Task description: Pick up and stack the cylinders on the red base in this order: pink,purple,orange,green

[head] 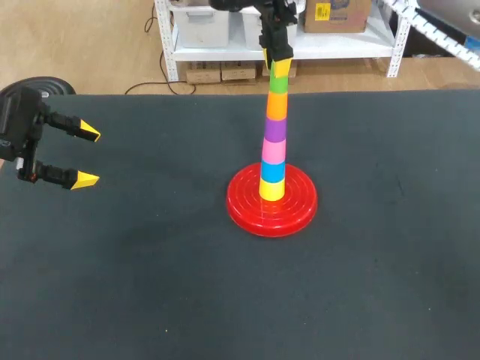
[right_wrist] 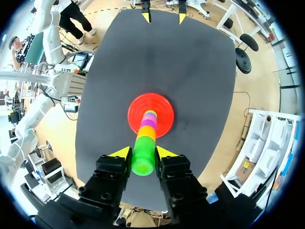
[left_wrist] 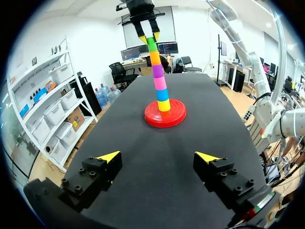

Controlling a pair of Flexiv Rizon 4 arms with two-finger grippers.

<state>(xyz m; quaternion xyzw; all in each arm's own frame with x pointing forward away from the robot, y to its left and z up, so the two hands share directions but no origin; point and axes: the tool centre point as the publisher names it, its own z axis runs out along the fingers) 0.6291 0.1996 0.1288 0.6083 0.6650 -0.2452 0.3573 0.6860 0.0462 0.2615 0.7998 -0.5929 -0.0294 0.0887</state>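
On the red base (head: 247, 211) stands an upright tower: yellow, blue, pink (head: 273, 152), purple (head: 275, 130), orange (head: 277, 106) and green (head: 278, 84) cylinders, bottom to top. My right gripper (head: 277, 60) comes straight down onto the tower's top. In the right wrist view its fingers press the green cylinder (right_wrist: 143, 160) from both sides, with the base (right_wrist: 164, 109) far below. My left gripper (head: 88, 157) hovers open and holding nothing at the table's left side. From the left wrist view the tower (left_wrist: 158, 81) stands well ahead of the open left gripper (left_wrist: 159, 156).
The dark tabletop (head: 150, 285) spreads around the base on all sides. Its far edge runs a short way behind the tower.
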